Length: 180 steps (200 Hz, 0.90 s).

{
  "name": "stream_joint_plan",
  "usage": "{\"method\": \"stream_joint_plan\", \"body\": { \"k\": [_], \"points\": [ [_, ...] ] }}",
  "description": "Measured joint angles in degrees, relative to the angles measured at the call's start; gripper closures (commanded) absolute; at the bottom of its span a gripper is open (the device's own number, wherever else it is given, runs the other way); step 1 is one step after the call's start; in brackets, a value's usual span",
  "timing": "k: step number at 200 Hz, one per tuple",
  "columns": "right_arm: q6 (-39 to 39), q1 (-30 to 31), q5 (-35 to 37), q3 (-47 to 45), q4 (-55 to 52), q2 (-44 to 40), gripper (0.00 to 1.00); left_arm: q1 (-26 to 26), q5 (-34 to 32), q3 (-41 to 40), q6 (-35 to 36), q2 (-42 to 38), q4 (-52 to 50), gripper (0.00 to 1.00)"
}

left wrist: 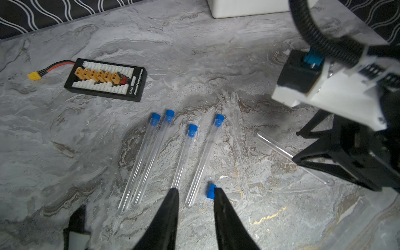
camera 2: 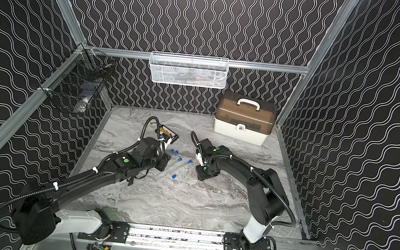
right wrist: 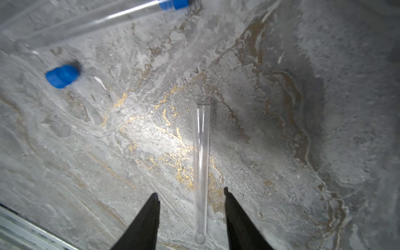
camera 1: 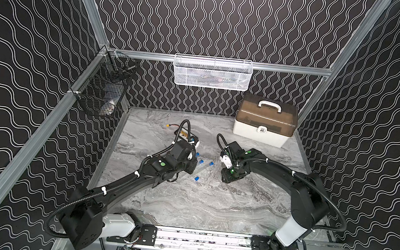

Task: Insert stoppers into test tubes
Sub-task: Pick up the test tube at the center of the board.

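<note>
Black left gripper (left wrist: 195, 190) jaws parted, gripping nothing, loose blue stopper (left wrist: 211, 191) right at one fingertip, my right gripper (right wrist: 191, 194) open astride the uncapped test tube (right wrist: 200, 173), four stoppered tubes (left wrist: 183, 161) beyond my left jaws.

Clear & glossy test tubes (left wrist: 203, 155); matt blue plastic stoppers (left wrist: 219, 119); matt marble-look tabletop (left wrist: 86, 151)
</note>
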Motion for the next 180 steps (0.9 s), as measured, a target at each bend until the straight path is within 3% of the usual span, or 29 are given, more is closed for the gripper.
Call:
{"method": "stream_joint_plan", "body": {
  "k": [51,77,180],
  "points": [
    [1.4,0.3,1.3,3.0,-0.6,6.5,0.57,0.0,-3.1,-0.9,-2.4,-1.4,0.7,0.69],
    [2.3,0.7,1.3,3.9,-0.8,8.9,0.63,0.0,-4.9,-1.2,-3.4,-2.4,1.1,0.71],
    [5.0,1.5,4.8,5.2,-2.2,11.3,0.81,0.0,-10.3,-2.5,-4.3,-5.3,1.4,0.73]
  ]
}}
